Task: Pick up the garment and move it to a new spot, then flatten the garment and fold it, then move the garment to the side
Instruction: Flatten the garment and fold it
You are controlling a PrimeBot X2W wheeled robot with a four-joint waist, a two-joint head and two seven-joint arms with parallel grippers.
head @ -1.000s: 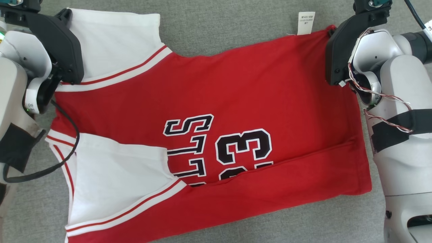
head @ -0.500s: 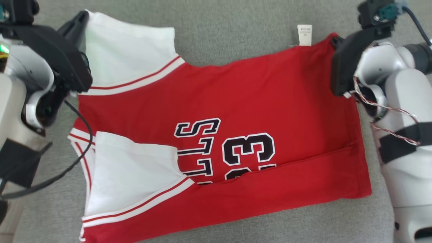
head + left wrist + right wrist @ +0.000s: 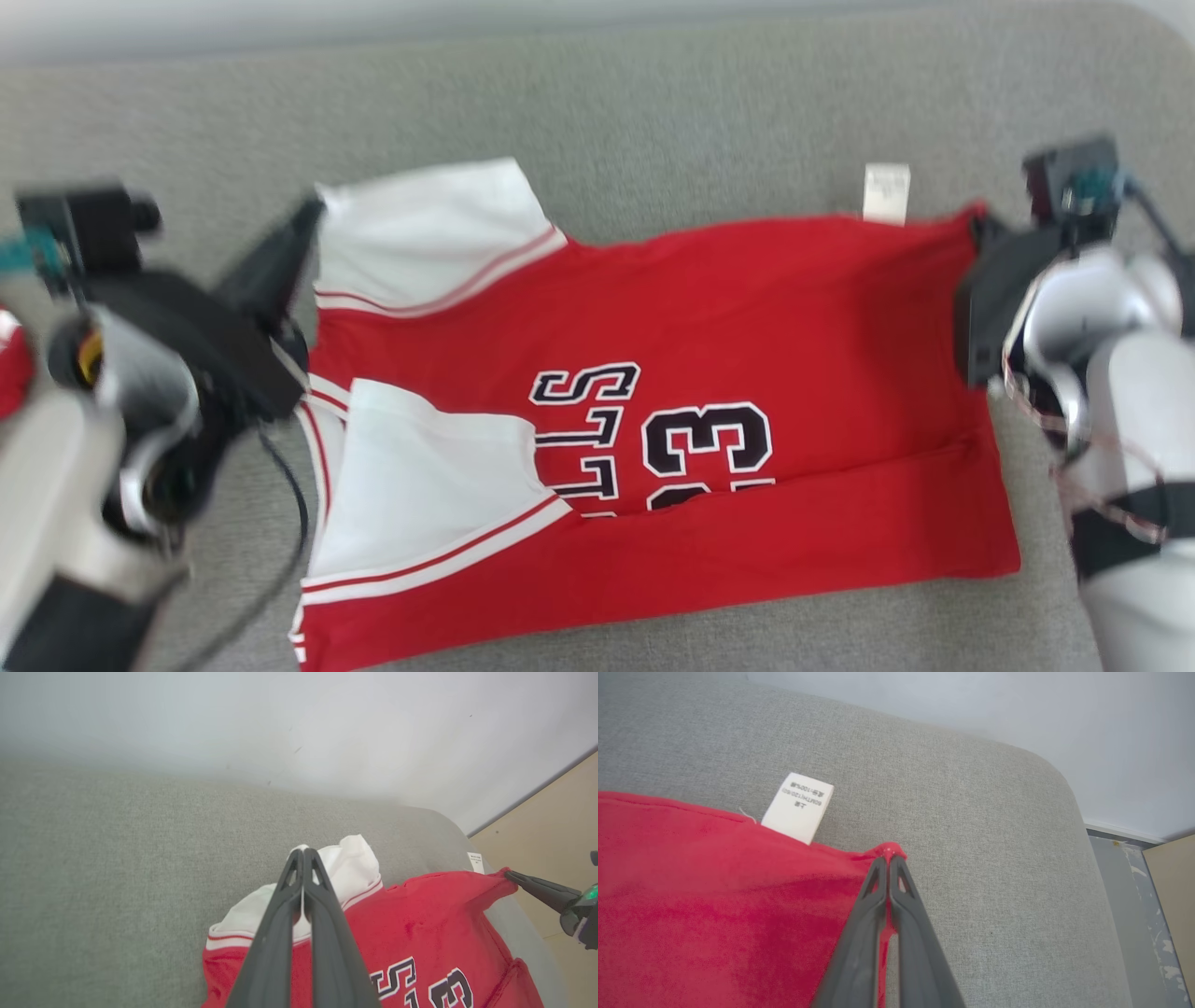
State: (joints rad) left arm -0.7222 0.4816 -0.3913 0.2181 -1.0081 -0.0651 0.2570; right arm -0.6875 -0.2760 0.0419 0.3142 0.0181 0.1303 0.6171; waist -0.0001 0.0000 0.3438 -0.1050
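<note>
Dark and slim, the fingers of the left gripper (image 3: 302, 851) are pressed together on the edge of the white sleeve (image 3: 357, 856). Those of the right gripper (image 3: 888, 858) pinch just as tightly on the red hem corner (image 3: 893, 848) of the garment (image 3: 747, 317). In the head view the two grips sit at the garment's far corners, left at about 10 o'clock and right at about 2 o'clock, and its long axis runs between them from 9 to 3 o'clock. From both grippers the body of the cloth lies toward 6 o'clock, spread on the grey cushion (image 3: 653, 103) with its printed number facing up. A white care tag (image 3: 886, 191) sticks out past the far edge, toward 9 o'clock from the right gripper. Along the near edge a red band (image 3: 794, 551) and the other sleeve (image 3: 429, 485) already lie turned over the front. I judge the coming fold draws the far edge toward 6 o'clock, with both arms equally placed for it.
</note>
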